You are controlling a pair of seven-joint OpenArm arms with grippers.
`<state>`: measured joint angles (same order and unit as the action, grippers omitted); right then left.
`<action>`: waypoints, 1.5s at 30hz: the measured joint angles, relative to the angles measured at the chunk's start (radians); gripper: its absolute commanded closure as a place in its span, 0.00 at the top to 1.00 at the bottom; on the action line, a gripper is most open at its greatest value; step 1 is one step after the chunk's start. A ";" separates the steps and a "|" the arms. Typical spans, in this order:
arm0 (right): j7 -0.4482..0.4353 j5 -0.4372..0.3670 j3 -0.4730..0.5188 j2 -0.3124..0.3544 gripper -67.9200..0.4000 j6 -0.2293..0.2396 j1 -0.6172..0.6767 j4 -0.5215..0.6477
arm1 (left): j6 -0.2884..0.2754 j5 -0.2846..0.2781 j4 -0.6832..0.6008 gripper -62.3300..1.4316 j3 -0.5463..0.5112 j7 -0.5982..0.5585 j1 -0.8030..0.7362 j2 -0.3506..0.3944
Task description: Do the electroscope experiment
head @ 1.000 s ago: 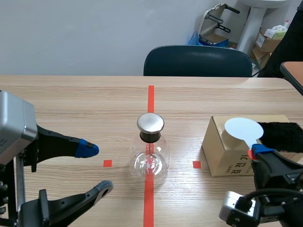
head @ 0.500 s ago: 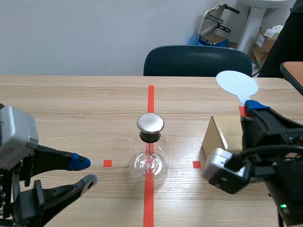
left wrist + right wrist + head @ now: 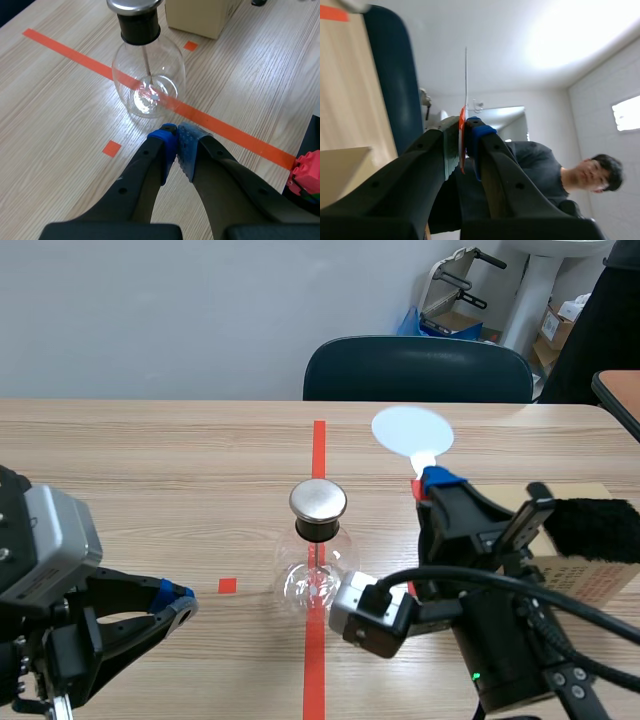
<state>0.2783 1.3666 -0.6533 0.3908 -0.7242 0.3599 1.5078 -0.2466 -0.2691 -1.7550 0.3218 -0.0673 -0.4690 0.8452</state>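
1. The right hand [image 3: 432, 480] grips the disc paddle [image 3: 412, 430] by its handle, with the disc upright above it.
2. The electroscope [image 3: 318, 565] stands mid-tabletop; its cap [image 3: 318, 500] lies lower than the disc, toward the left edge.
3. The left hand [image 3: 178, 595], closed and empty, is farther off.

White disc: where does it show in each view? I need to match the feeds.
Scene view: the disc is right of centre, up off the table, gripped by the right fingers, beyond the flask.
Left wrist view: not in it.
Right wrist view: edge-on, a thin line rising from between the fingers.
Shared landmark: the red tape line, under the flask in the left wrist view, beside the chair in the right wrist view.
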 measured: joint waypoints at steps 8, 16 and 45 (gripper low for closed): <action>0.071 0.063 -0.069 0.000 0.03 0.002 -0.036 -0.111 | 0.000 0.000 0.142 0.05 0.082 0.000 0.109 -0.095; 0.094 0.066 -0.069 0.002 0.03 0.002 -0.038 -0.118 | 0.000 0.041 0.268 0.05 0.170 0.000 0.214 -0.173; 0.116 0.066 -0.044 0.019 0.03 0.002 -0.037 -0.118 | 0.045 0.040 0.470 0.05 0.239 -0.034 0.362 -0.383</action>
<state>0.3943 1.4322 -0.6975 0.4103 -0.7223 0.3225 1.3895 -0.2016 -0.2287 -1.2846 0.5610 -0.1009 -0.1070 0.4625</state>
